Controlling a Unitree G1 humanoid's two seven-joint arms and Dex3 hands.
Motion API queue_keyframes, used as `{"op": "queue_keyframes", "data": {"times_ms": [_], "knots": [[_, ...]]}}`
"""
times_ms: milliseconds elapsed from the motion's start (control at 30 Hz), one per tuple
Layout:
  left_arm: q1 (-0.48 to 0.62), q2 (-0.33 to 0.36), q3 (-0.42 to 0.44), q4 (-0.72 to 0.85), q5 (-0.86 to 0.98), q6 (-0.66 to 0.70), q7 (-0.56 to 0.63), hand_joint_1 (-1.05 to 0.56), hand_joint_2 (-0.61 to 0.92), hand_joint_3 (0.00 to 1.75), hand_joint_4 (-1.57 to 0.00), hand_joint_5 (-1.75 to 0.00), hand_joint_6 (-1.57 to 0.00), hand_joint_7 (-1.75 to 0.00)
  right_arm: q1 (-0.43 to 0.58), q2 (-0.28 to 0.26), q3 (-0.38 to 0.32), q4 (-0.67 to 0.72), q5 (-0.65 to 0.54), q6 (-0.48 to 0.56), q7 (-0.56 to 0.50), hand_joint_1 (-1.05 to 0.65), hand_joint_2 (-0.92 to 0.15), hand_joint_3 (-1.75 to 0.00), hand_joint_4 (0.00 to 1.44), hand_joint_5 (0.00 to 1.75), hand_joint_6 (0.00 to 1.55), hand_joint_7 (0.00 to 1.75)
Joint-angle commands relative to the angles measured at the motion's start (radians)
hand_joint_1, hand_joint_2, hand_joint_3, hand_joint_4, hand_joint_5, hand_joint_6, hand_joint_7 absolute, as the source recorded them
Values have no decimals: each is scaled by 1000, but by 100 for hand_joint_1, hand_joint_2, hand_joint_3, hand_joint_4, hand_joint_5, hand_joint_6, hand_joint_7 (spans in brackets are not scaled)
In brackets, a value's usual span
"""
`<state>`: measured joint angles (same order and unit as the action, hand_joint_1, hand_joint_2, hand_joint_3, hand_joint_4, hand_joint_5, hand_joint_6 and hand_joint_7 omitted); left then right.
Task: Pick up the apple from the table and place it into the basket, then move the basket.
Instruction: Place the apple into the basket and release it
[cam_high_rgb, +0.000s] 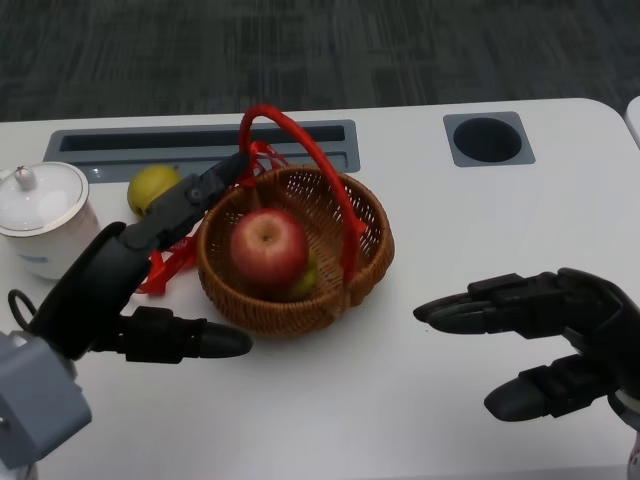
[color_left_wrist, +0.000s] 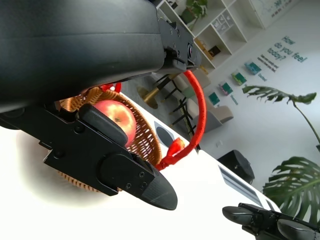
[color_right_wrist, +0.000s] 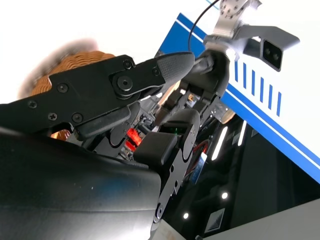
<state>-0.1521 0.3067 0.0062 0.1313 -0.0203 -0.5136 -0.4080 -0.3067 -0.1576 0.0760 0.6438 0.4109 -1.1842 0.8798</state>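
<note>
A red apple lies inside the brown wicker basket, whose red handle arches over it. Something greenish sits beside the apple in the basket. My left hand is at the basket's left side with its fingers apart: the upper fingers reach toward the handle's left foot and the thumb lies low in front. I cannot tell whether it touches the basket. The left wrist view shows the apple and handle just past the fingers. My right hand hovers open to the basket's right.
A yellow-green fruit lies behind the basket on the left, next to a white lidded pot. A red ribbon trails off the basket's left side. At the table's back are a grey slot and a round hole.
</note>
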Motion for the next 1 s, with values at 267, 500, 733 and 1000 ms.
{"op": "queue_keyframes", "data": {"times_ms": [267,500,733,1000], "knots": [[29,28,23,-3,-59,-28,-28,-67,77,0,-33,-5,-31,-4,-92,6,-39,134,-21,-44,-6,-43,-92,-1,93,1,84,0],[47,41,17,-43,-74,-13,-53,-65,76,0,-42,-4,-39,-3,-102,2,-35,140,-40,-57,-10,-45,-92,-3,92,0,83,0],[122,77,49,-129,-112,5,-81,-63,77,0,-51,-5,-47,-4,-173,-9,-45,222,-47,-74,9,-44,-92,-4,89,0,80,0],[228,76,99,-203,-169,-46,-81,-59,76,0,-54,-3,-51,-2,-311,-13,-77,416,-156,-116,-30,-53,-92,-4,82,0,75,0]]}}
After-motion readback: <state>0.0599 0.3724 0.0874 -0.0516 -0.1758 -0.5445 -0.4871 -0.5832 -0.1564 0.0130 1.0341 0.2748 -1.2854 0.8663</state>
